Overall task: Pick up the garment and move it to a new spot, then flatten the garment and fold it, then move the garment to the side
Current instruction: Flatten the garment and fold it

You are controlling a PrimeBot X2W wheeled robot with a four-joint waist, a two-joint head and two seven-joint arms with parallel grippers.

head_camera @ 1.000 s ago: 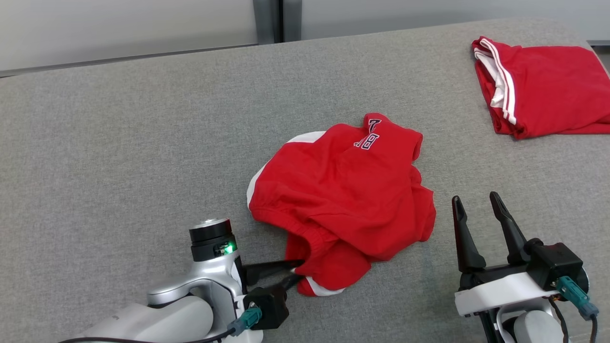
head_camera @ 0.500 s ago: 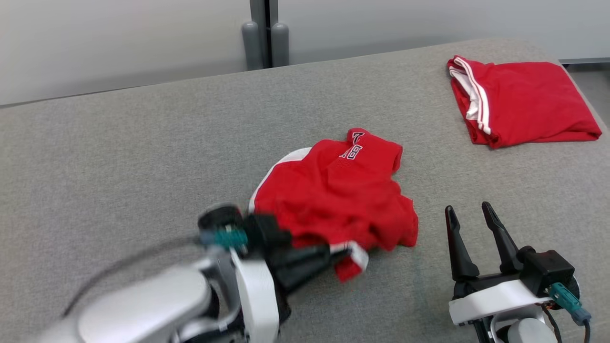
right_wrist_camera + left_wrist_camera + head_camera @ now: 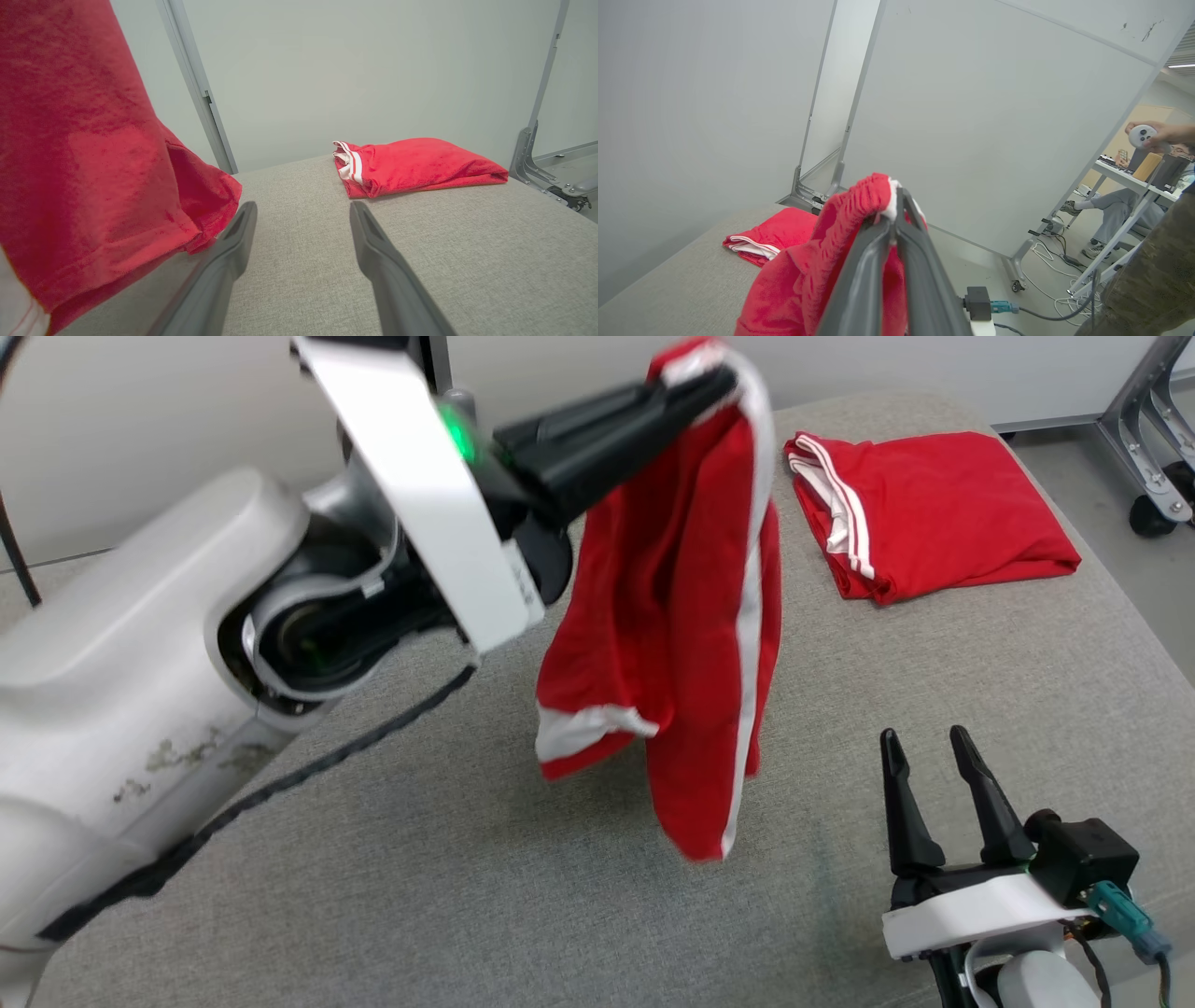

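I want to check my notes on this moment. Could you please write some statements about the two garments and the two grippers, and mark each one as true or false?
1. The left gripper is shut on the held garment. True.
2. The held garment lies spread out flat. False: it hangs down from the left gripper in loose folds.
3. The right gripper is open and holds nothing. True.
4. The folded garment is blue. False: it is red with white stripes.
5. The folded garment rests on the grey surface, apart from the held garment. True.
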